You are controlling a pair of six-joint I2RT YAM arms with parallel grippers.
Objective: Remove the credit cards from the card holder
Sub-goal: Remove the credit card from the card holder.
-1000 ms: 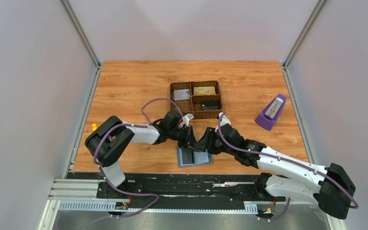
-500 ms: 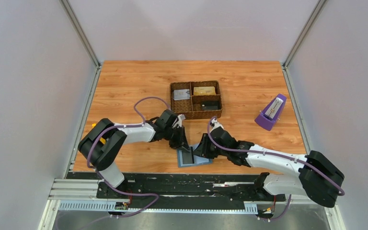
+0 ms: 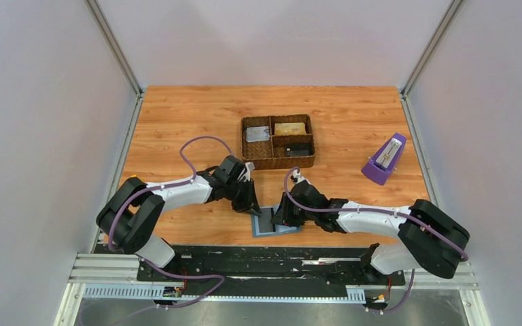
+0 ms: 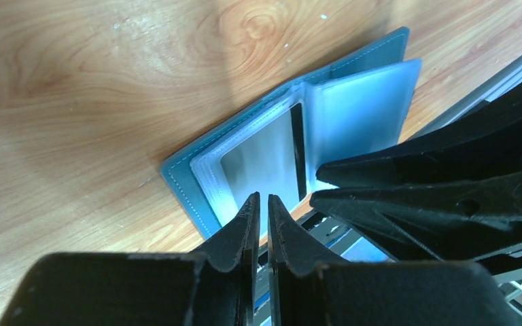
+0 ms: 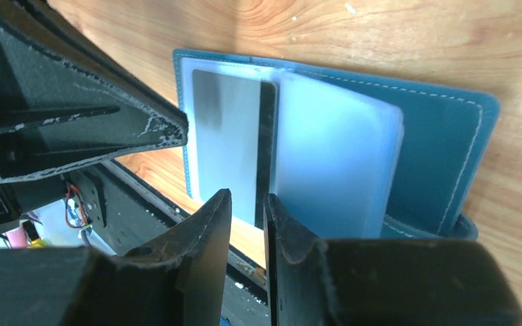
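Note:
The card holder (image 3: 287, 226) lies open at the table's near edge, teal outside with pale blue clear pockets; it also shows in the left wrist view (image 4: 353, 109) and the right wrist view (image 5: 442, 156). A silver-grey credit card (image 5: 228, 136) with a black stripe sits in its left pocket, also seen in the left wrist view (image 4: 262, 159). My left gripper (image 4: 262, 198) is shut and empty, over the holder's left part (image 3: 253, 206). My right gripper (image 5: 247, 197) hovers over the card's near edge (image 3: 279, 216), its jaws a narrow gap apart with nothing between them.
A brown woven divided tray (image 3: 272, 163) stands behind, holding a gold card (image 3: 290, 128), a grey card (image 3: 257, 134) and a dark item (image 3: 301, 148). A purple metronome (image 3: 385, 159) stands at the right. The metal rail (image 3: 245, 255) runs just below the holder.
The left gripper has moved left and the right one down. The left gripper has slid over the holder to its left part. The right gripper has come over the holder's left pocket.

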